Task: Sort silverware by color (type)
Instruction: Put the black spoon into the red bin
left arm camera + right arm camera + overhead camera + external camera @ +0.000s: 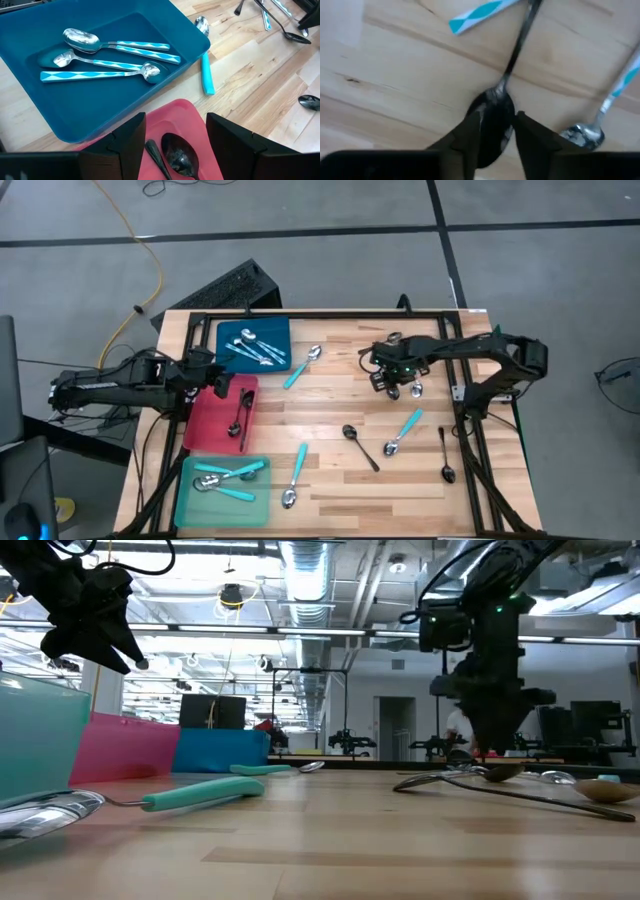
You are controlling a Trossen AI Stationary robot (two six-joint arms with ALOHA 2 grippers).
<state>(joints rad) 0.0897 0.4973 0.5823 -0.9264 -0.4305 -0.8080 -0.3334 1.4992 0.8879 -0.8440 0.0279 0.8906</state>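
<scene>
1. Find the left end effector (pixel 217 384) at centre left of the high view, released and empty, hanging above the red tray (pixel 208 432). Reads as a drop spot for black pieces, given the black spoon (pixel 180 157) lying directly below.
2. Look right of centre, in the upper half, for the right end effector (pixel 395 380). Sits low over the counter (pixel 330 410), jaws parted and straddling the bowl of a dark glossy spoon (pixel 496 112), with no firm pinch evident yet. Probably aimed at the bowl because it offers more to grip than the thin handle. That spoon is black, not plain metal.
3. Note 3 trays stacked down the left side, likely to stay within the left arm's reach:
   - the blue tray (pixel 280 330) at upper left, holding patterned-handle spoons (pixel 110 47);
   - the red one in the middle;
   - the teal tray (pixel 250 505) at lower left, holding plain turquoise spoons (pixel 230 478).
4. Count 5 more spoons loose on the wood:
   - a turquoise-handled spoon (pixel 303 367) just right of the blue tray;
   - a second turquoise one (pixel 295 477) beside the teal tray;
   - a third turquoise one (pixel 403 432) right of centre;
   - a black loose spoon (pixel 360 447) at centre;
   - another black one (pixel 446 455) at lower right.
5. Judge the sort as roughly half done. Expect slipping as the main risk, since a smooth curved bowl lying flat gives little purchase.
</scene>
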